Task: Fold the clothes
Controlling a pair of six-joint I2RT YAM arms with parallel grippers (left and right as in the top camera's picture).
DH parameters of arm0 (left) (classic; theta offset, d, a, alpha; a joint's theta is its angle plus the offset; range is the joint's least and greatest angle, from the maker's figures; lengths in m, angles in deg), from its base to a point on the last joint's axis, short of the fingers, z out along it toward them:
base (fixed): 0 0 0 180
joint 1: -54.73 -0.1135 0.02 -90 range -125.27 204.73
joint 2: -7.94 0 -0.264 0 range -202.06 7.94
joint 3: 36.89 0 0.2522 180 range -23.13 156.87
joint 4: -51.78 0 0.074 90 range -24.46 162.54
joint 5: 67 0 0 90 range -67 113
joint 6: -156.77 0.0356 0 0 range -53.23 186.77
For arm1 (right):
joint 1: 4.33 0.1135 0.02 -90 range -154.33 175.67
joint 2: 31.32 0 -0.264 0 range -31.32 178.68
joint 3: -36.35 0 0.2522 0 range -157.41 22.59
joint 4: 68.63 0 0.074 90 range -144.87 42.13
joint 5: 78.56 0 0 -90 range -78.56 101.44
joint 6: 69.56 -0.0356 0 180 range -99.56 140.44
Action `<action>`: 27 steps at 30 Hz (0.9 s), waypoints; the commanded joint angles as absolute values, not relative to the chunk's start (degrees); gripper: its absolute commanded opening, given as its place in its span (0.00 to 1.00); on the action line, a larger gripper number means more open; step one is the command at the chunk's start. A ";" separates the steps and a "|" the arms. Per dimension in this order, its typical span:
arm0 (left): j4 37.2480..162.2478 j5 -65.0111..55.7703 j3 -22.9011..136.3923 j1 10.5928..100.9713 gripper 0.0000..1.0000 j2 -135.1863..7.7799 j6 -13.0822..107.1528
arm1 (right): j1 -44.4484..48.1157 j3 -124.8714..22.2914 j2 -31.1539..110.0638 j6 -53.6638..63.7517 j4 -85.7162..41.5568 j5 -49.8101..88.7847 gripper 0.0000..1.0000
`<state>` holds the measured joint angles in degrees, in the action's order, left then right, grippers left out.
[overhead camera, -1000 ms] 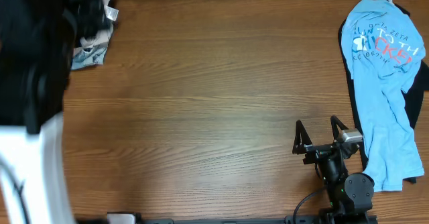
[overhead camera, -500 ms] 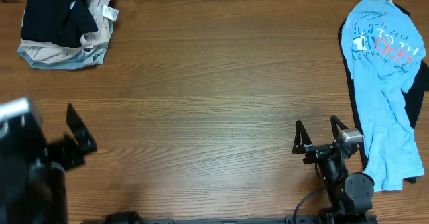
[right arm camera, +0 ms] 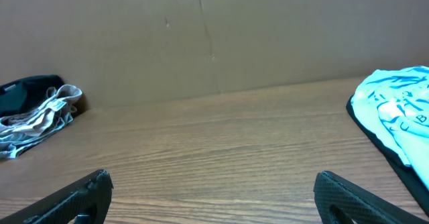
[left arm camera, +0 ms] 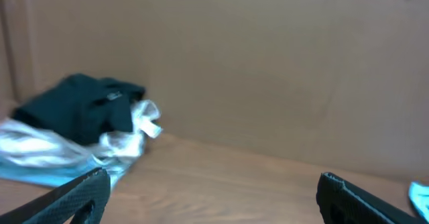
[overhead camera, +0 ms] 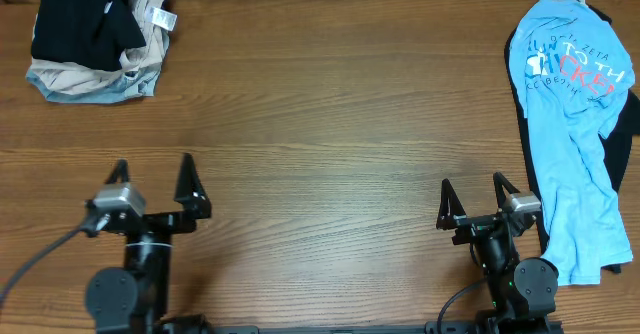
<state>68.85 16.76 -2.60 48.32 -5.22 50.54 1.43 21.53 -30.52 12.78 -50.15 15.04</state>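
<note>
A light blue tee with red-white lettering [overhead camera: 572,124] lies spread at the right edge of the table over a black garment [overhead camera: 626,134]; it also shows in the right wrist view [right arm camera: 395,110]. A pile of a black shirt [overhead camera: 85,24] on beige and grey pieces with a white tag [overhead camera: 160,18] sits at the far left corner; it also shows in the left wrist view [left arm camera: 80,127]. My left gripper [overhead camera: 152,170] is open and empty near the front left. My right gripper [overhead camera: 472,189] is open and empty, just left of the tee's hem.
The wooden table [overhead camera: 330,124] stretches between the two clothing piles. A brown cardboard wall [right arm camera: 201,36] stands along the far edge.
The left arm has swung down from the far-left pile to the front left and is still moving with its gripper open. The right arm has not moved.
</note>
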 commanded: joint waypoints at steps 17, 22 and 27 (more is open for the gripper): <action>70.08 23.07 -22.84 52.93 1.00 7.65 46.98 | 1.60 22.14 -31.15 13.02 -50.40 14.47 1.00; 69.99 22.81 -22.84 53.00 1.00 7.58 49.21 | 1.60 22.14 -31.15 13.02 -50.40 14.47 1.00; 69.99 22.79 -22.84 53.00 1.00 7.58 49.21 | 1.60 22.14 -31.15 13.02 -50.40 14.47 1.00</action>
